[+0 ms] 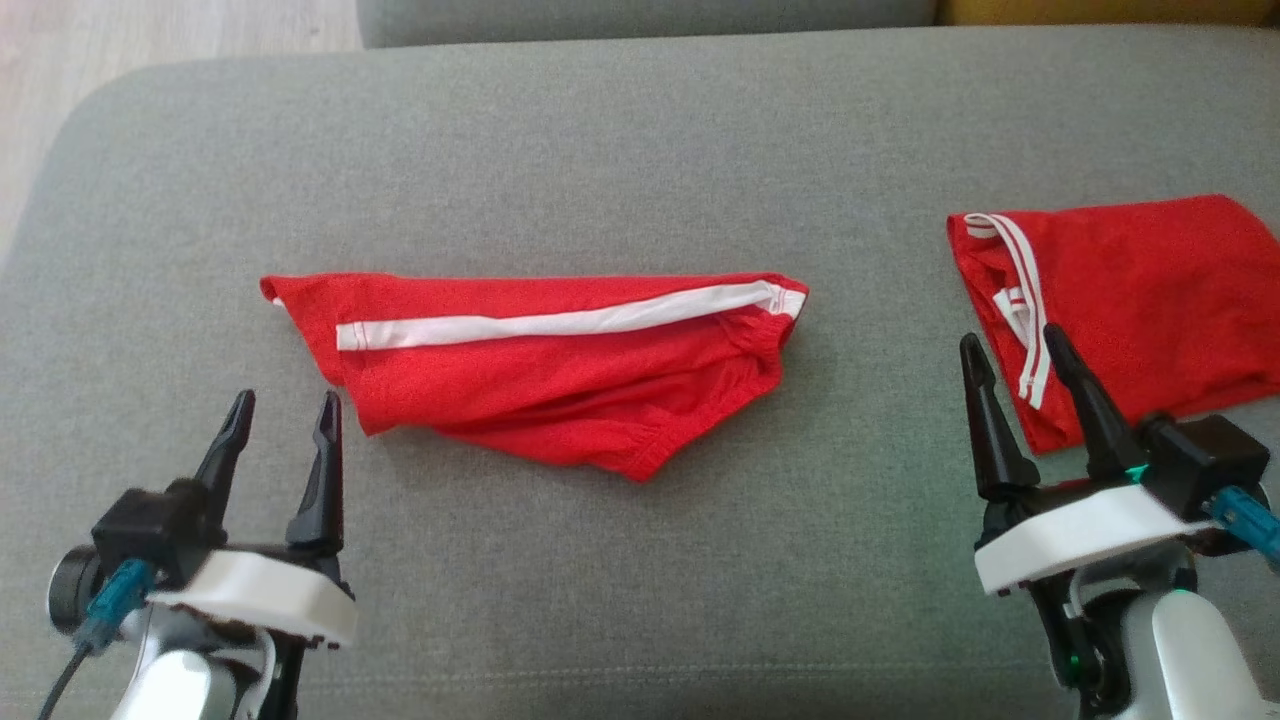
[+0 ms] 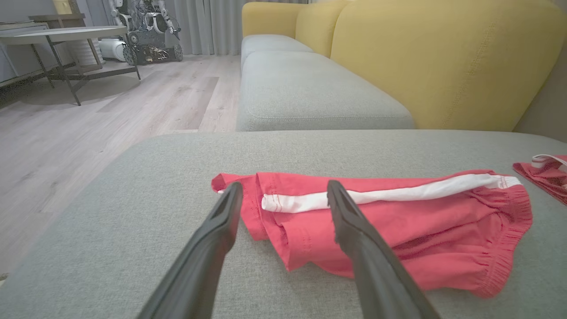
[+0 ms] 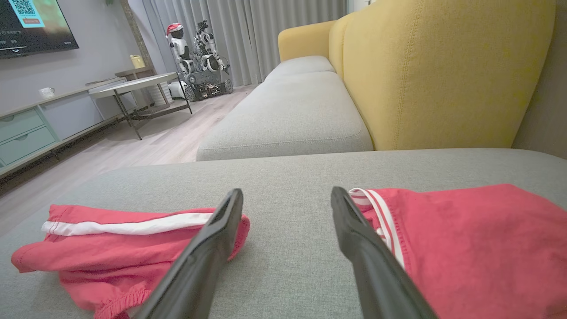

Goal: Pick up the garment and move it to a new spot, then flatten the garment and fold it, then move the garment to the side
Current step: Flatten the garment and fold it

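left tool point(image 1: 286, 400): fingers spread wide, empty, touching nothing
right tool point(image 1: 1011, 338): spread wide, empty, tips at near edge of folded red garment point(image 1: 1150, 290), contact unclear
red shorts point(image 1: 560, 370): crumpled, mid sofa cushion point(image 1: 600, 150), between both tools
long axis: left-right, along white stripe point(image 1: 560, 322)
nearer arm: left, shorts' left end just ahead and inward of its tips; right end well apart from right tool

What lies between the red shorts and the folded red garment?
Bare grey cushion, nothing else, lies between the shorts and the folded garment; the head view shows it.
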